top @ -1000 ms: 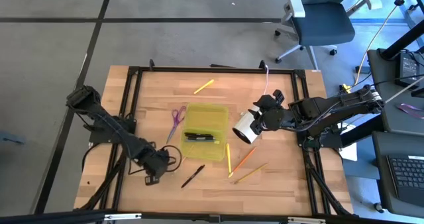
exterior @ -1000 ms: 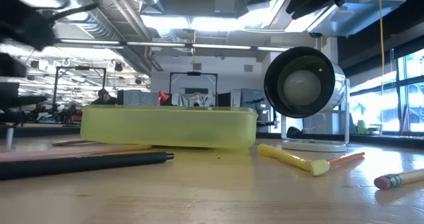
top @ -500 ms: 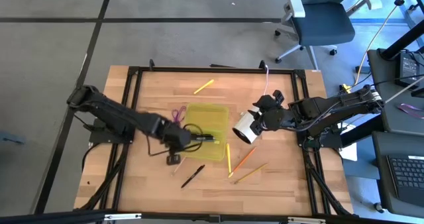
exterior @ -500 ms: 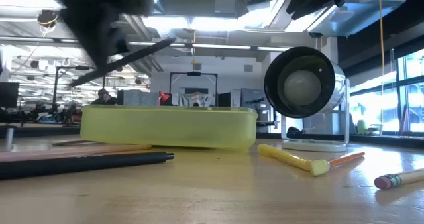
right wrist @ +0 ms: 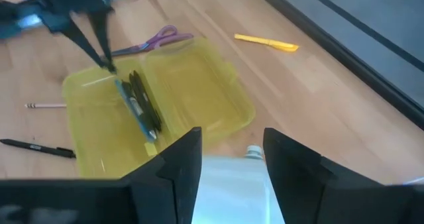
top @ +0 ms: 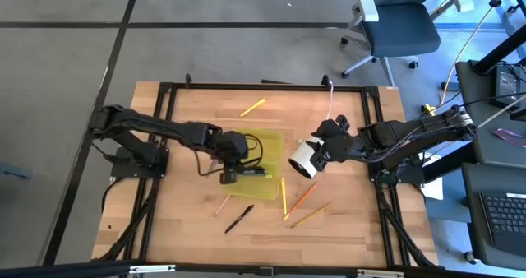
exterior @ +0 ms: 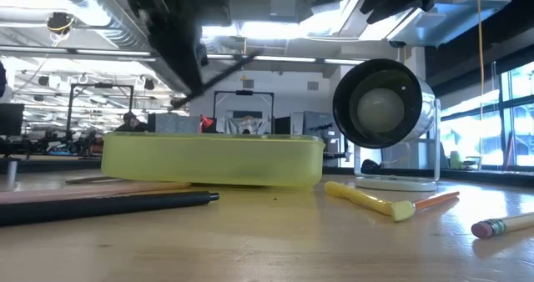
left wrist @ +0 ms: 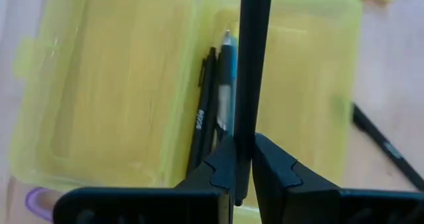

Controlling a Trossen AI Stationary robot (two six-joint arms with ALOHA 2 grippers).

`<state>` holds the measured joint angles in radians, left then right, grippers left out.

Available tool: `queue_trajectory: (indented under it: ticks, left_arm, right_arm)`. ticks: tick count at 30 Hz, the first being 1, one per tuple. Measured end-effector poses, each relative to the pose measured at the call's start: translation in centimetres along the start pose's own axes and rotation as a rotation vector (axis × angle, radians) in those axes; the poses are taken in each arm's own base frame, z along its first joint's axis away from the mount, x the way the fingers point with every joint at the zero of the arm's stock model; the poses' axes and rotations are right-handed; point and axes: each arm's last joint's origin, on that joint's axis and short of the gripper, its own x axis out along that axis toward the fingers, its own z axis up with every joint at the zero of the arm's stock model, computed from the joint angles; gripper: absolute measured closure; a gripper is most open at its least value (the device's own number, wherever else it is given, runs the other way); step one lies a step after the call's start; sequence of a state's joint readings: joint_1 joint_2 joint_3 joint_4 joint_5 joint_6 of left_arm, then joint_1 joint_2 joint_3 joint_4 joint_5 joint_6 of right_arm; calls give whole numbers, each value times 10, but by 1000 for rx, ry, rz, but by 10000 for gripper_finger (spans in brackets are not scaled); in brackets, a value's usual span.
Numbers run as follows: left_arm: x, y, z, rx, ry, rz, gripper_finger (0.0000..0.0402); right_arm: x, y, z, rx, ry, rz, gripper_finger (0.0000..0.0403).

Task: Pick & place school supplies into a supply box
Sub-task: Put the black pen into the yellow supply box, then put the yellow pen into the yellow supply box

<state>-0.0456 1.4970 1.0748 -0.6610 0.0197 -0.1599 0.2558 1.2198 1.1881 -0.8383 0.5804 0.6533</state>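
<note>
Wooden counter [top: 345,220] in a dark metal frame, grey floor around, office chair [top: 394,27] beyond the far edge.

Supply box [top: 256,176] near the middle of the counter, lid open, translucent yellow-green. Inside, along the fold: two or three dark pens [left wrist: 211,114] lying side by side.

Left end effector [top: 231,164] over the box's left part, clenched on a thin black pen [left wrist: 252,71]; pen held tilted, clear of the box in the low view.

Right end effector [top: 327,150] just right of the box, part open and empty above a white standing lamp.

Outside the box: purple-handled scissors [right wrist: 149,41] beside its left edge; yellow marker [top: 252,107] well toward the far edge; black pen [top: 239,219] and a thin pencil [top: 222,205] near the front; yellow and orange pencils [top: 297,200] front right of the box.
</note>
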Motion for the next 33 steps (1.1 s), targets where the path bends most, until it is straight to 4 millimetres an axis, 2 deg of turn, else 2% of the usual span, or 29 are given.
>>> queue_trajectory:
  ticks: [8,14,19,27,33]
  left_arm:
    - [40,5,-4,-6,141,-28,378]
    - [61,6,-8,-20,221,-87,378]
    - [68,6,-10,-22,241,-85,371]
    - [68,6,-9,-24,238,-86,350]
    - [68,6,-9,-24,238,-85,348]
  right_arm:
    - [0,1,1,5,-10,6,237]
    - [0,1,1,6,-12,7,237]
    - [0,1,1,6,-12,7,237]
    - [0,1,1,3,-8,13,237]
    - [0,2,2,13,-16,21,237]
